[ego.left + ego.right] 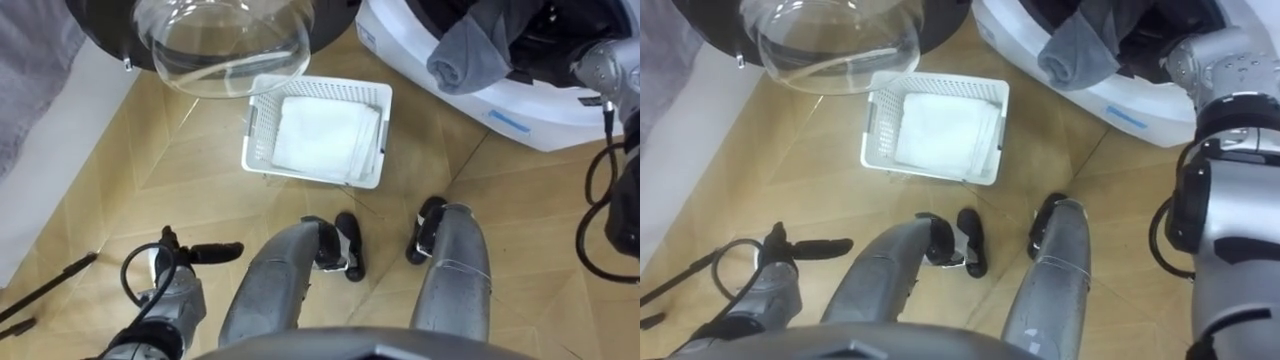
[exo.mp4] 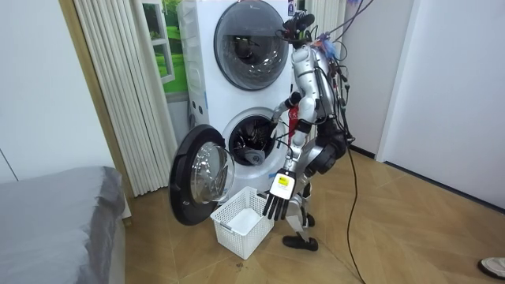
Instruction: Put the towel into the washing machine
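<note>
1. Room view: robot stands right up against a stacked washer (image 2: 229,102), facing it. The lower drum is open.
2. Door (image 2: 199,177) of the lower unit stands wide open toward the room view's left, glass bowl facing out. In the eye views the glass is at top left, above the basket.
3. Basket (image 1: 315,84): white, slotted, rectangular. It sits on the wood floor (image 1: 500,200) btwn door and robot's feet, just in front of the washer.
4. White cloth (image 1: 325,135) lies flat and folded in the basket, covering most of its bottom.
5. Grey towel (image 1: 468,50) is at the drum mouth, draped over the lower rim, part inside and part hanging out.
   - Long axis runs from the dark drum interior at the view's upper right down to the lower left.
   - Its rolled, rounded end points out twd the floor.
   - It touches the rim and is apart from the basket.
6. Right arm (image 1: 1225,62) comes in from the view's right and goes into the drum mouth just beside the towel. Right hand is hidden in the dark opening, so can't tell if it grips anything.
7. Left hand (image 1: 210,251) is low at the robot's left side, well apart from the grey towel. Fingers are straight and relaxed, holding nothing. In the room view it hangs clear of the basket, only overlapping it in the line of sight, fingers pointing down.
</note>
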Tool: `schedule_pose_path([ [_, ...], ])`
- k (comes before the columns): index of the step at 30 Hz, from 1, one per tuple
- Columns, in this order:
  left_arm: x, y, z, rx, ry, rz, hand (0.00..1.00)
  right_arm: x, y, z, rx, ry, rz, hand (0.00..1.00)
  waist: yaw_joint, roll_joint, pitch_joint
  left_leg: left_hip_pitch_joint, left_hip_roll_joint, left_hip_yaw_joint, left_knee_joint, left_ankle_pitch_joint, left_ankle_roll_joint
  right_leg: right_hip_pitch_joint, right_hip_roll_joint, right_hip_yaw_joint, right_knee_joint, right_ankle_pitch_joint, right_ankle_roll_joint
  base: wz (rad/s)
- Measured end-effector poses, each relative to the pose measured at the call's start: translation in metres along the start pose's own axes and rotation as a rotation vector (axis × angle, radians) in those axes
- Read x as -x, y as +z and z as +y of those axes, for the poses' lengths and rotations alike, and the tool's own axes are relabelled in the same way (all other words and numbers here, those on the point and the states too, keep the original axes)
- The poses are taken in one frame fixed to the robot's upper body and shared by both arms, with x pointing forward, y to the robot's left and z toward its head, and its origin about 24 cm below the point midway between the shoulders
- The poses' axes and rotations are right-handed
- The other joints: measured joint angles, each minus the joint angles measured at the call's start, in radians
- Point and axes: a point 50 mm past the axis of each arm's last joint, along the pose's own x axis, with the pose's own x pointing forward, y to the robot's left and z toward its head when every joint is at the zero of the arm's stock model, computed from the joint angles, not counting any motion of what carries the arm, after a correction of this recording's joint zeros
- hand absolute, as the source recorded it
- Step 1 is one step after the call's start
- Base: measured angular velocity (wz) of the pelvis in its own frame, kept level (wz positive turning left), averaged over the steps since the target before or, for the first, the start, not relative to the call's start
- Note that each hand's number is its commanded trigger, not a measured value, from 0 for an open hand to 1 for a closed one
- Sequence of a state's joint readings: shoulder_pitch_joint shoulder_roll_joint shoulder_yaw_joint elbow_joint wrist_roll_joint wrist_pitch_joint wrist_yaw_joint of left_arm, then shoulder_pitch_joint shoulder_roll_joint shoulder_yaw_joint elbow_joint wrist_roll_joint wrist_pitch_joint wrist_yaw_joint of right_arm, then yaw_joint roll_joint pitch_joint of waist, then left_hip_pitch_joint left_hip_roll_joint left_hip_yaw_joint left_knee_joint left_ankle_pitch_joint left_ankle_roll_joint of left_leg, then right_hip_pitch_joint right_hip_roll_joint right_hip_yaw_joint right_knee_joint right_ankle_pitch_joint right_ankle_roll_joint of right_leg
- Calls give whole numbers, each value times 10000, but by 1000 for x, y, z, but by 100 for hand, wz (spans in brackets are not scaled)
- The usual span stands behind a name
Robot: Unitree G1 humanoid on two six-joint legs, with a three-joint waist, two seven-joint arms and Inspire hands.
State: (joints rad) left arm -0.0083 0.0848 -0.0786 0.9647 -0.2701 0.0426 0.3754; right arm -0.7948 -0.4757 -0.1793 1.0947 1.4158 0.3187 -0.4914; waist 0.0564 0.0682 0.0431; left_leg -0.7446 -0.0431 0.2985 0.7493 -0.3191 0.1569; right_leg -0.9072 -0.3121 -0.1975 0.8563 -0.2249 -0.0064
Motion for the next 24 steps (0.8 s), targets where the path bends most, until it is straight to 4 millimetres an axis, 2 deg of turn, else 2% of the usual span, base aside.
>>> schedule_pose_path([
  [3,0,-3,1,-40,-129,127,0,-4,-3,-14,-65,-187,110,0,125,-3,6,524,82,5,-345,17,-14,569,177,-74,-421,64,85,-8],
  [5,0,-5,2,-92,-210,208,0,-7,-6,-27,-267,-112,261,0,214,-2,4,879,118,0,-623,47,-43,959,265,-154,-736,153,61,-12],
  [8,-2,-11,5,-211,-472,444,0,-14,-9,-59,-536,-152,105,0,228,-15,10,1570,136,-2,-1243,124,-86,1711,365,-370,-1327,221,143,3],
  [10,-3,-17,10,-348,-625,693,0,-17,-11,-96,-823,-458,-59,0,230,-38,10,2211,173,-4,-1830,191,-147,2437,492,-584,-1916,284,247,9],
  [11,-3,-20,12,-373,-643,803,0,-18,-13,-107,-935,-607,-97,0,246,-38,9,2395,201,-8,-1977,204,-167,2648,581,-585,-2114,314,282,-6],
  [12,-3,-26,18,-411,-647,1052,0,-18,-19,-131,-1217,-948,-138,0,251,-91,-13,2738,250,-6,-2269,223,-202,3007,736,-597,-2474,371,336,-13],
  [13,-4,-32,27,-470,-612,1240,0,-17,-28,-156,-1167,-1237,-20,0,187,-202,-76,3041,254,-18,-2615,258,-261,3314,833,-653,-2778,404,377,-14],
  [14,-4,-34,32,-401,-555,1321,0,-15,-34,-171,-1084,-1461,72,0,167,-251,-104,3196,278,-28,-2731,275,-289,3486,901,-690,-2937,424,391,-10],
  [16,-5,-42,47,-295,-364,1625,0,-6,-50,-222,-673,-2599,292,0,114,-401,-217,3811,392,-50,-3118,336,-391,4242,1163,-819,-3615,532,435,-9],
  [17,-5,-44,50,-297,-347,1697,0,-2,-52,-235,-340,-2972,292,0,67,-417,-232,3964,413,-50,-3172,341,-400,4431,1215,-812,-3755,542,451,-12],
  [19,-2,-55,60,-238,-333,2001,0,17,-54,-283,1690,-4279,287,0,25,-548,-339,4734,468,-33,-3659,387,-478,5233,1465,-766,-4416,608,547,-24],
  [20,-1,-58,63,-273,-336,2082,0,23,-55,-294,2259,-4587,380,0,9,-585,-374,4916,486,-62,-3775,399,-498,5433,1547,-740,-4602,639,547,-36],
  [21,0,-63,68,-318,-360,2251,0,32,-59,-312,3752,-5064,768,0,-46,-636,-447,5175,529,-226,-3930,425,-543,5777,1711,-731,-4964,736,541,-28],
  [22,1,-68,71,-382,-409,2428,0,41,-64,-327,5123,-5452,1267,0,-221,-682,-482,5468,537,-439,-4170,469,-616,6145,1808,-774,-5323,790,531,-20],
  [24,2,-72,71,-387,-581,2635,0,52,-72,-344,6613,-5887,1953,0,-403,-689,-478,5964,580,-522,-4575,531,-721,6668,1958,-797,-5808,892,527,-12],
])
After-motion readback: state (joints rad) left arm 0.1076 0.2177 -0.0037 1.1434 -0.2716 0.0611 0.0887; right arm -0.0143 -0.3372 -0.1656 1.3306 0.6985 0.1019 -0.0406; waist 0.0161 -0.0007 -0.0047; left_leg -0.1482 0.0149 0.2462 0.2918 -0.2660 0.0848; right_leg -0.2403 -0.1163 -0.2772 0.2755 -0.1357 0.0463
